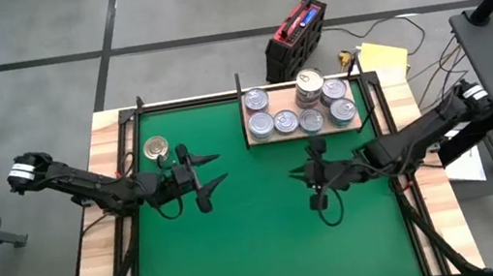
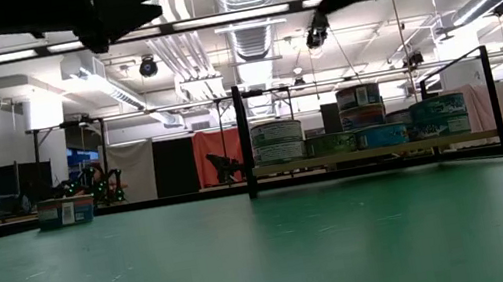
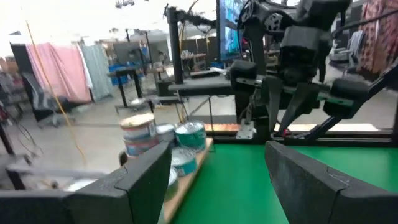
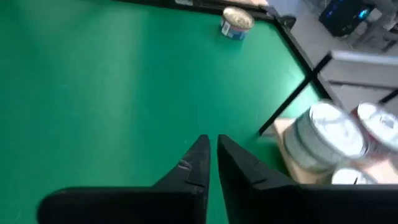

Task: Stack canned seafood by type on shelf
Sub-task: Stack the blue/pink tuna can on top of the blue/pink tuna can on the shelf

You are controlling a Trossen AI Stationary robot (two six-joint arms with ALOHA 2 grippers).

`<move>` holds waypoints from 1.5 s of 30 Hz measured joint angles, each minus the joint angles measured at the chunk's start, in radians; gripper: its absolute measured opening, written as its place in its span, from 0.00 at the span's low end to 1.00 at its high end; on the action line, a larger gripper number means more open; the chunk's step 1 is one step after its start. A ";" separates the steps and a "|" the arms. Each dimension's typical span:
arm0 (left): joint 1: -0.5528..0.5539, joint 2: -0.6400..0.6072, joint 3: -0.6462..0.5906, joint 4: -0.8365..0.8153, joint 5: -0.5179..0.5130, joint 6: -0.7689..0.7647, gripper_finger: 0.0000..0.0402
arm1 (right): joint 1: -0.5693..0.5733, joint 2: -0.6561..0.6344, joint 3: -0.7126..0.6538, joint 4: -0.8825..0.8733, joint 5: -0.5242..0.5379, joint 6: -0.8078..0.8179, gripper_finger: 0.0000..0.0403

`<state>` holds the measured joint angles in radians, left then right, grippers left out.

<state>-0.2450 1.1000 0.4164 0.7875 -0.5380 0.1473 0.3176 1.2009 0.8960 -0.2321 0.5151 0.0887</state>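
Right fingers [image 4: 212,146] closed, empty; left fingers [image 1: 211,169] spread; shelf [image 1: 251,141] cans partly hidden.

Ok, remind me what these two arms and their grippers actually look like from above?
Both arms are dark, nearly black, built of jointed segments. The left arm and right arm each carry a white band with dark stripes near the outer end. The left gripper and right gripper each end in two slim, pointed black fingers. A thin dark cable loops beside the right gripper.

Bright overhead tubes — soft shadows — wrist views motion-blurred.
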 joint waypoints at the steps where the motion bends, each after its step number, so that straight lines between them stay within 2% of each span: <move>1: 0.000 0.000 0.000 -0.008 0.001 -0.028 0.61 | 0.006 -0.012 -0.020 0.006 0.000 0.009 0.06; 7: 0.000 0.000 0.000 -0.145 0.005 -0.273 0.61 | 0.012 -0.076 -0.122 0.006 0.001 0.112 0.03; 11: 0.002 -0.003 0.038 -0.316 -0.080 -0.491 0.61 | 0.012 -0.084 -0.161 0.007 0.001 0.137 0.03; 14: 0.012 -0.003 0.127 -0.621 -0.146 -0.682 0.61 | 0.012 -0.077 -0.177 0.005 0.001 0.137 0.03; 18: 0.033 0.033 0.296 -1.137 -0.159 -0.978 0.61 | 0.012 -0.071 -0.185 0.006 0.009 0.137 0.03; 20: 0.044 0.076 0.369 -1.356 -0.175 -1.069 0.61 | 0.012 -0.069 -0.185 0.006 0.009 0.136 0.03; 24: 0.083 0.176 0.473 -1.676 -0.179 -1.199 0.61 | 0.012 -0.067 -0.187 0.006 0.009 0.138 0.03; 28: 0.156 0.275 0.538 -1.860 -0.153 -1.207 0.58 | 0.012 -0.066 -0.188 0.006 0.009 0.138 0.03; 33: 0.294 0.349 0.558 -1.930 -0.105 -1.087 0.49 | 0.012 -0.066 -0.188 0.006 0.009 0.140 0.03; 37: 0.425 0.378 0.555 -1.929 -0.063 -0.948 0.35 | 0.012 -0.066 -0.188 0.006 0.009 0.148 0.03; 42: 0.550 0.381 0.553 -1.925 -0.055 -0.860 0.08 | 0.012 -0.066 -0.188 0.006 0.009 0.150 0.03; 45: 0.609 0.378 0.550 -1.925 -0.083 -0.843 0.02 | 0.012 -0.066 -0.191 0.006 0.009 0.150 0.03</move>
<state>0.3639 1.4784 0.9666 -1.1372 -0.6208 -0.6959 0.3298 1.1347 0.7053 -0.2264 0.5240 0.2386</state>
